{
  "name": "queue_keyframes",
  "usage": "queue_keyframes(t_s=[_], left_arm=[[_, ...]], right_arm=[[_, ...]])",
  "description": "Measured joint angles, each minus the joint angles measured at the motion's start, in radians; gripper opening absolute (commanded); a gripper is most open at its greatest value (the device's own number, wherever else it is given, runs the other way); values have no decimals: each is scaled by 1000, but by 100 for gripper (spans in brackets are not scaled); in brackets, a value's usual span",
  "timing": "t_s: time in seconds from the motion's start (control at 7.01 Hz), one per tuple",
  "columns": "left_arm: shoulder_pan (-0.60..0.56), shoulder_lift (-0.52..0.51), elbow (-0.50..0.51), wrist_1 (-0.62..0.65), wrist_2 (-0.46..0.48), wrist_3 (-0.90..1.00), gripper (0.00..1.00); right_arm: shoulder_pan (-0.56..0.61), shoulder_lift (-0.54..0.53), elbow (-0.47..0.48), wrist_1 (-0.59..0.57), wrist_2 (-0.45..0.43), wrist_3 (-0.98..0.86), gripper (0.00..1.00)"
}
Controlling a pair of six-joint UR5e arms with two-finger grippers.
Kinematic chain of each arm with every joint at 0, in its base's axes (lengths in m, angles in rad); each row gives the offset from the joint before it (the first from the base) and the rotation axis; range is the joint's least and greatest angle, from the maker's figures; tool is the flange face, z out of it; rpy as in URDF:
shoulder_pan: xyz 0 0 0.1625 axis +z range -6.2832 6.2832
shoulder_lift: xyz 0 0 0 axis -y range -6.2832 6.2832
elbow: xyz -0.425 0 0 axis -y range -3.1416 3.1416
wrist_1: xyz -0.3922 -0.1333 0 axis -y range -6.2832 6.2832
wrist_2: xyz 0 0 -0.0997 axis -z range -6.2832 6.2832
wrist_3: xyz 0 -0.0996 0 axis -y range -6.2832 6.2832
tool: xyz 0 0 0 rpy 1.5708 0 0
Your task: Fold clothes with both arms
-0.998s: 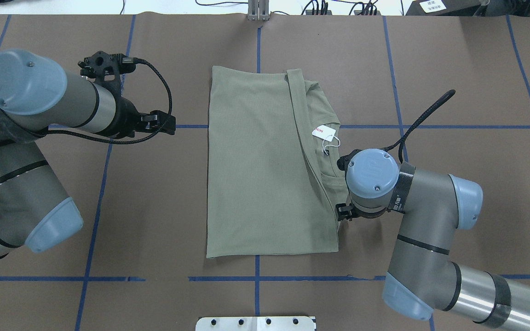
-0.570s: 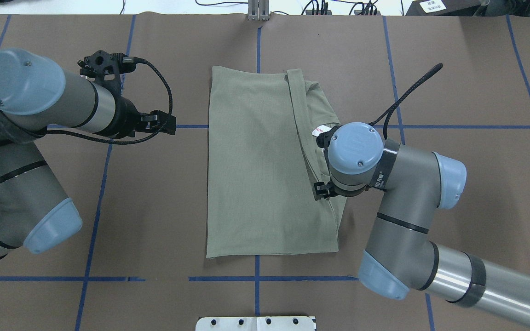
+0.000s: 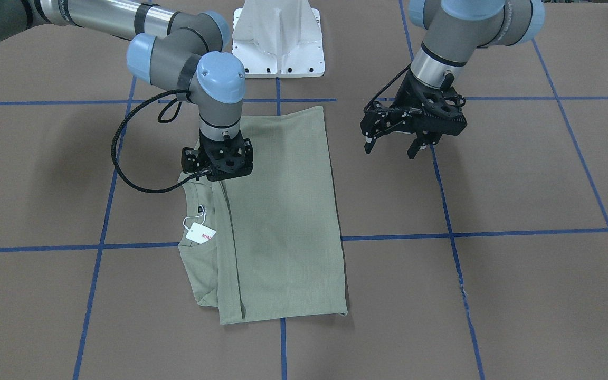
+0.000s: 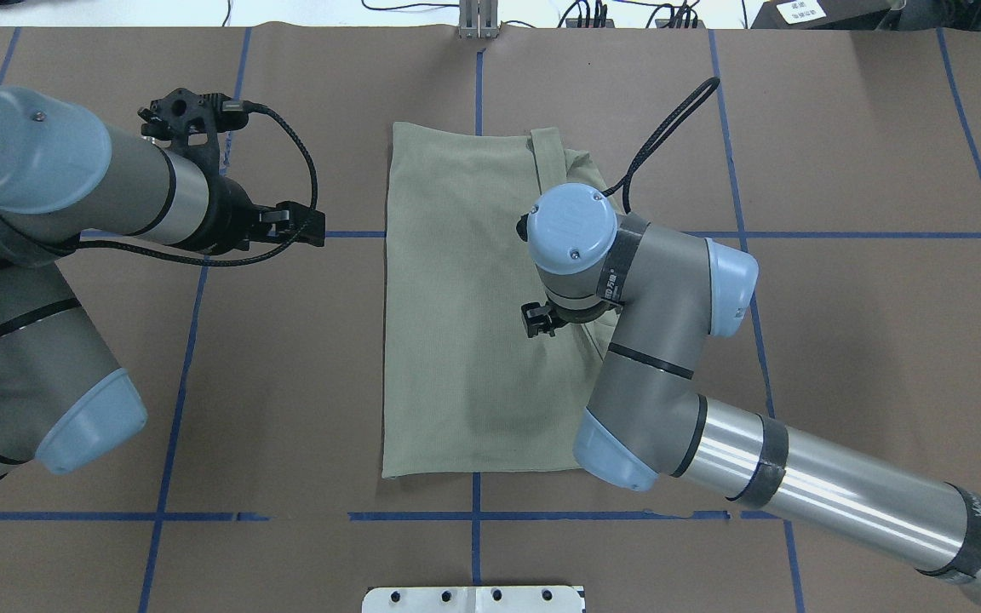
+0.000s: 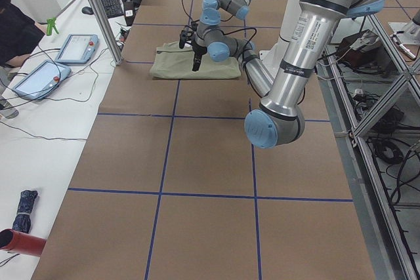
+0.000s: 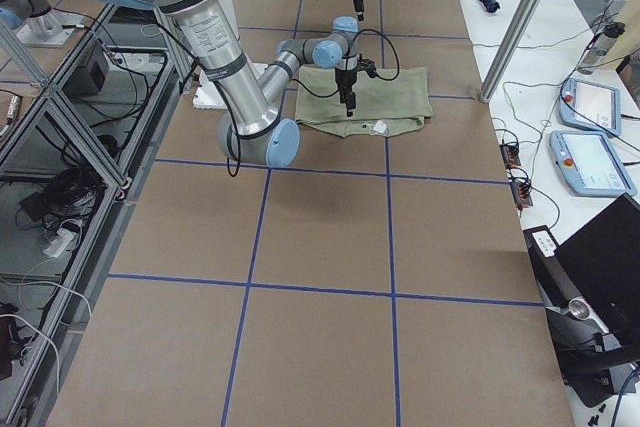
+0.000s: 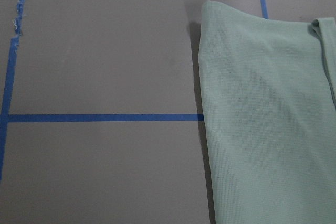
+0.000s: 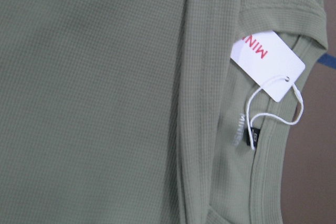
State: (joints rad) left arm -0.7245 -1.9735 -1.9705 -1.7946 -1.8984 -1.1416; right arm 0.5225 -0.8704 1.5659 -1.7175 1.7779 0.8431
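Observation:
The sage-green shirt (image 4: 456, 298) lies flat in a folded rectangle at the table's middle. It also shows in the front view (image 3: 283, 221) and in both wrist views (image 7: 268, 119) (image 8: 94, 103). Its white hang tag (image 3: 201, 233) with red lettering lies by the neck (image 8: 268, 65); my right arm hides it in the overhead view. My right gripper (image 3: 218, 178) points straight down just over the shirt beside the neck. Its fingers are hidden, so I cannot tell whether it is open or shut. My left gripper (image 3: 392, 149) is open and empty, above bare table left of the shirt (image 4: 316, 228).
The white pedestal base (image 3: 278, 42) stands on the robot's side of the shirt. Blue tape lines (image 4: 201, 340) cross the brown table cover. A metal post (image 4: 478, 21) stands at the far edge. A side table with tablets (image 5: 75, 47) runs along the operators' side.
My right arm has swung left and away from me, from the shirt's right edge to over the shirt, now covering the tag. The shirt lies as before. My left arm has hardly moved.

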Motion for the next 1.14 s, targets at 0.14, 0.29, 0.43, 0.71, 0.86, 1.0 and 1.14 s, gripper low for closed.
queue_keyframes(t_s=[0.14,0.29,0.43,0.71,0.86,1.0,1.14], left_arm=[[0,-1,-17,0,1,-1,100],[0,-3,-28,0,2,-2,100],[0,-6,-33,0,2,-2,100],[0,-8,-38,0,2,-3,100],[0,-8,-39,0,2,-3,100],[0,-8,-40,-1,1,-3,100],[0,-10,-39,-1,1,-3,100]], right_arm=[[8,14,-39,22,0,-16,100],[17,19,-64,32,1,-28,100],[28,21,-81,36,1,-42,100],[47,21,-102,38,2,-67,100],[53,20,-112,38,2,-76,100],[56,19,-121,39,2,-80,100],[66,18,-125,39,3,-84,100]])
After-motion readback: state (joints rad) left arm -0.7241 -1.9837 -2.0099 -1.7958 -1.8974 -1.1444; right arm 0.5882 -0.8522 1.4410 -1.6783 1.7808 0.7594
